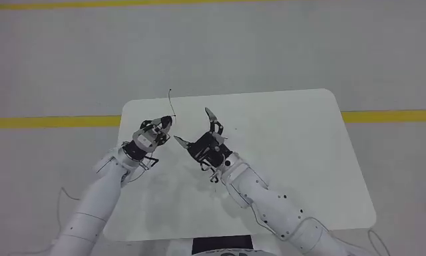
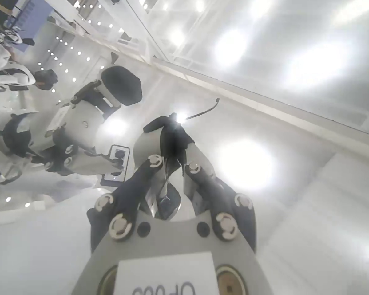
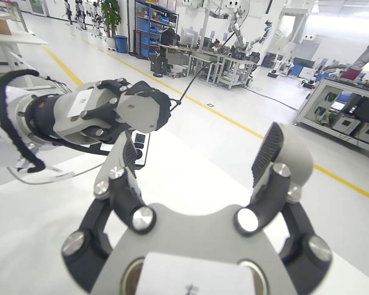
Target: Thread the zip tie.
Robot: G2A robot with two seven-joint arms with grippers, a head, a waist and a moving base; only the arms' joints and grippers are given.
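Two linked zip ties (image 1: 172,102), black: one end pinched in my left tool (image 1: 160,126), thin tail pointing away from me. My right tool (image 1: 193,125) is spread wide, holding nothing, just beside the left. Both tools hang over the far-left part of one white table (image 1: 299,136) with rounded corners. Grey floor (image 1: 279,50) with two yellow lines (image 1: 200,0). Workshop hall beyond.

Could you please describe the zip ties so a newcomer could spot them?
Above the white table, near its far left corner, the left tool is shut on the zip ties. They are the thin black strips poking from that tool; the open right tool holds nothing.
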